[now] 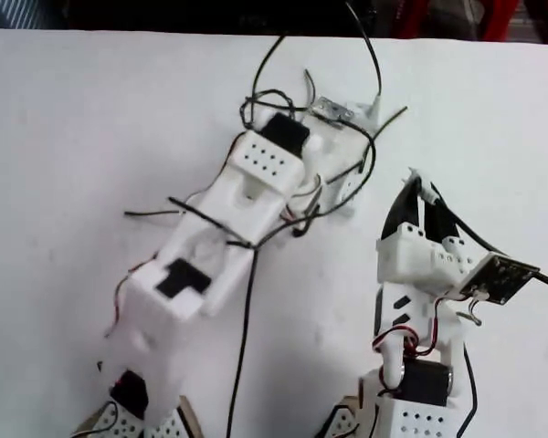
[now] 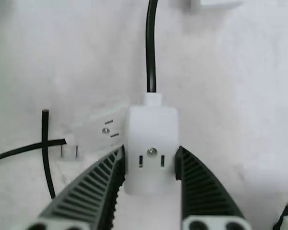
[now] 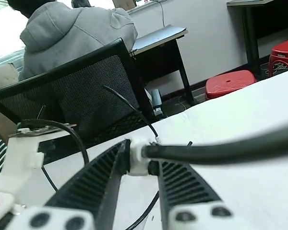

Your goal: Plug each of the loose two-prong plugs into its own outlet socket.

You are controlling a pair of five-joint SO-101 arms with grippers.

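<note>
The left gripper (image 2: 149, 153) clamps a white outlet socket (image 2: 152, 127); both slots show. The right gripper (image 3: 142, 155) pinches a white plug (image 3: 137, 165).

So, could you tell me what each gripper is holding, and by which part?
The left gripper clamps the white outlet socket by its two sides. The right gripper pinches a white plug by its body, where its black cord comes out.

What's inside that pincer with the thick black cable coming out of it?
A white plug is clamped between the right arm's fingers, its black cord leading away. Its prongs stick out past the fingertips.
</note>
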